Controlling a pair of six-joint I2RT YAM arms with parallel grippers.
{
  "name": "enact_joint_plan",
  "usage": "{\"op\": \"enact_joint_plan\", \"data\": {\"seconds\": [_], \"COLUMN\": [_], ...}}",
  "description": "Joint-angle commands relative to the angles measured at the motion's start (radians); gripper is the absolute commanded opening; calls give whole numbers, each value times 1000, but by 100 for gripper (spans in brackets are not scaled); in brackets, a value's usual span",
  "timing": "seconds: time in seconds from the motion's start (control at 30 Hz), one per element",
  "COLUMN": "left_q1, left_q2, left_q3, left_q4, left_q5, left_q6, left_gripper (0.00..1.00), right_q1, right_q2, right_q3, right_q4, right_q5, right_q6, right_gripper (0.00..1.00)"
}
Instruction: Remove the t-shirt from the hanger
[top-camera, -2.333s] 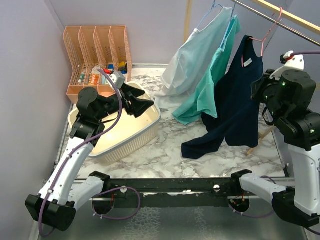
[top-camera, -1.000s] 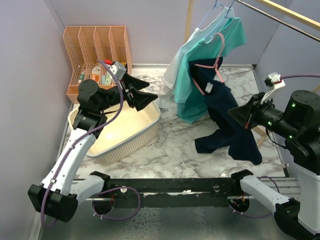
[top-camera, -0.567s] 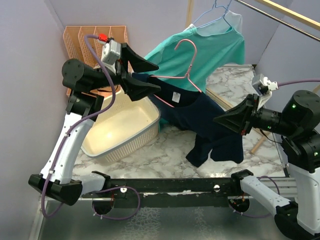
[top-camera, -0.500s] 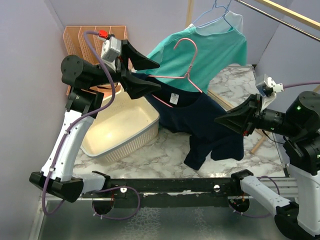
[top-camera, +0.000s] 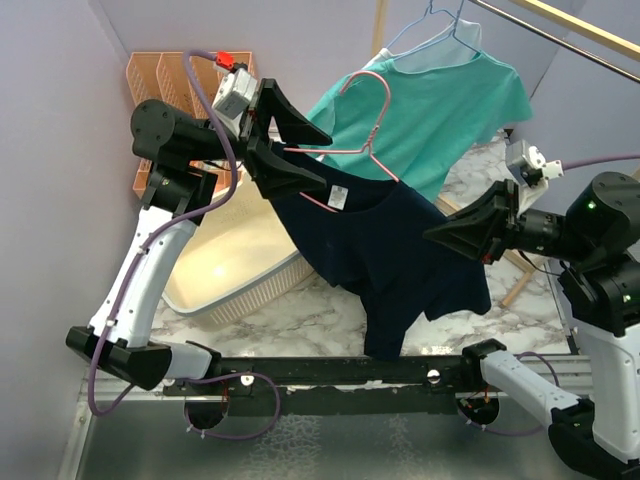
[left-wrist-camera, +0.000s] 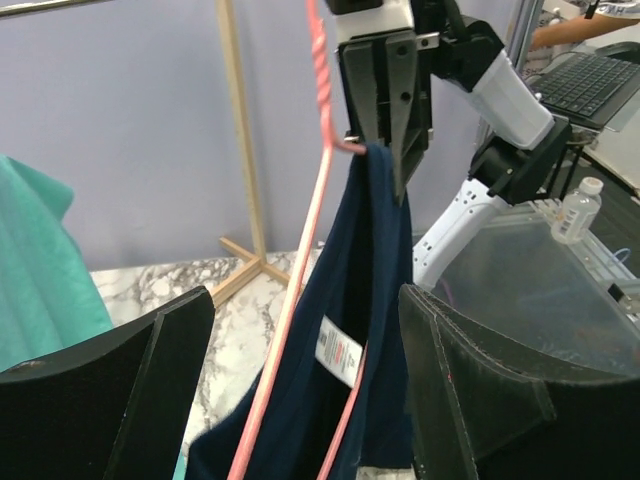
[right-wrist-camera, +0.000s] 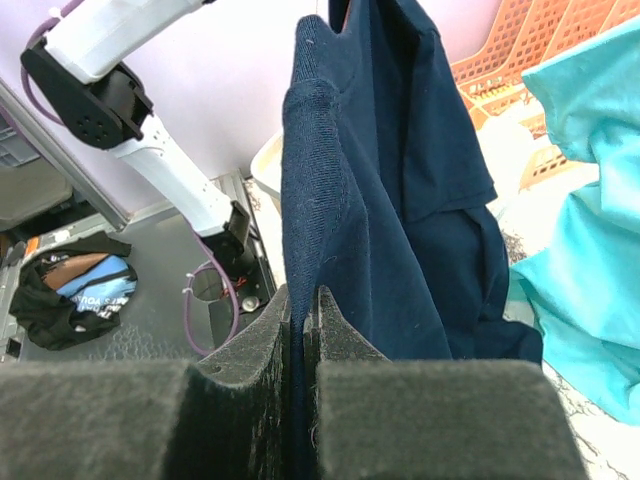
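Midair, the navy t-shirt (top-camera: 385, 250) hangs on the pink hanger (top-camera: 365, 150) at the centre of the overhead frame, above the marble bench (top-camera: 330, 310). At right, the right pincer (top-camera: 432, 232) is clamped on the shirt's fabric. At upper left, the left pincer (top-camera: 325, 160) stands spread wide, with the hanger's end between its fingers.

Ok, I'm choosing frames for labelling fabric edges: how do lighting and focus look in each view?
Top external: even light, the navy t-shirt sharp but a near-featureless dark mass, the basket interior glowing bright. Left wrist: shirt and pink hanger in focus, own jaws dark and soft up close. Right wrist: knit texture crisp, jaws along the bottom blurred.
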Motion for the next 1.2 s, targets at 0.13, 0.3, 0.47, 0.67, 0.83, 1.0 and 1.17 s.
{"op": "enact_joint_plan", "data": {"seconds": [0.13,0.3,0.47,0.67,0.83,1.0,1.17], "left_q1": [-50,-76,-100,-136,-138,-136,-122], "left_q2": [115,195,266,325,285,238,227], "left_q3": [129,224,282,309,248,254,318], "left_q4": [47,45,41,38,55,-47,-118], "left_q5": [41,43,46,74,93,75,42], "left_q6": [-89,-130,-169,-203,-187,-104,-64], "left_gripper": [74,65,44,4,0,0,0], "right_q1": [1,1,1,1,1,1,1], "right_q2": [31,40,55,68,73,33,-81], "right_q3": [-41,-64,-72,-75,-92,-186,-303], "right_q4": [90,72,60,66,66,64,26], "right_q5": [-21,43,91,140,169,249,368], "right_q6": [-30,-48,-65,-66,-65,-36,-17], "right_gripper": [1,1,1,1,1,43,54]}}
